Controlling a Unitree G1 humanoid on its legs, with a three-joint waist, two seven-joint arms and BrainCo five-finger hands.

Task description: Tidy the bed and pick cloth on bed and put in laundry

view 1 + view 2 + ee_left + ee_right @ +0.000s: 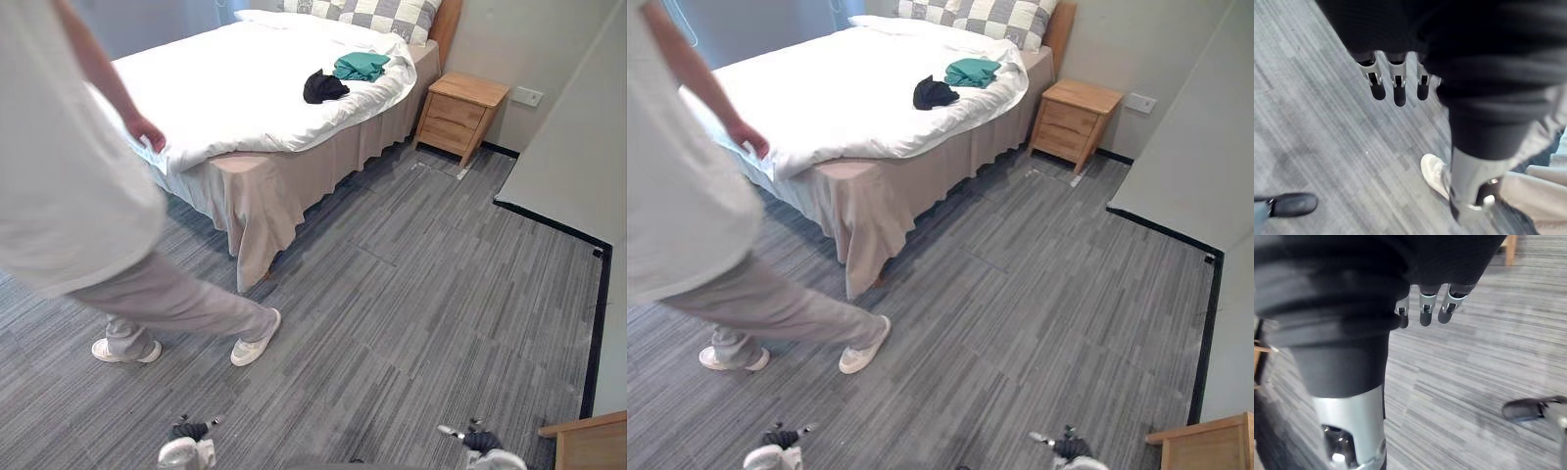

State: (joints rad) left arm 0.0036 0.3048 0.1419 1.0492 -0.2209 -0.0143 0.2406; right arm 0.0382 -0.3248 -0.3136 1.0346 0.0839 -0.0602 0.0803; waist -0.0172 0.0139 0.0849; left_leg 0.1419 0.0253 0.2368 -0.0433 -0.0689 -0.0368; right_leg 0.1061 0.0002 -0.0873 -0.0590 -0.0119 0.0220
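Note:
A bed under a white duvet (235, 93) stands at the back left. Near its head end lie a crumpled black cloth (323, 86) and, just behind it, a folded green cloth (361, 66). My left hand (186, 448) and right hand (485, 448) hang low at the front edge, far from the bed, over the grey floor. In the left wrist view the fingers (1399, 90) point down, relaxed, with nothing in them. The right hand's fingers (1425, 316) hang the same way, holding nothing.
A person (59, 196) stands at the left between me and the bed, with one hand (147, 132) on the duvet's corner and a white shoe (1435, 176) close to my left hand. A wooden nightstand (460, 113) sits beside the bed. A wall corner (578, 147) juts in at the right, with wooden furniture (588, 446) at the lower right.

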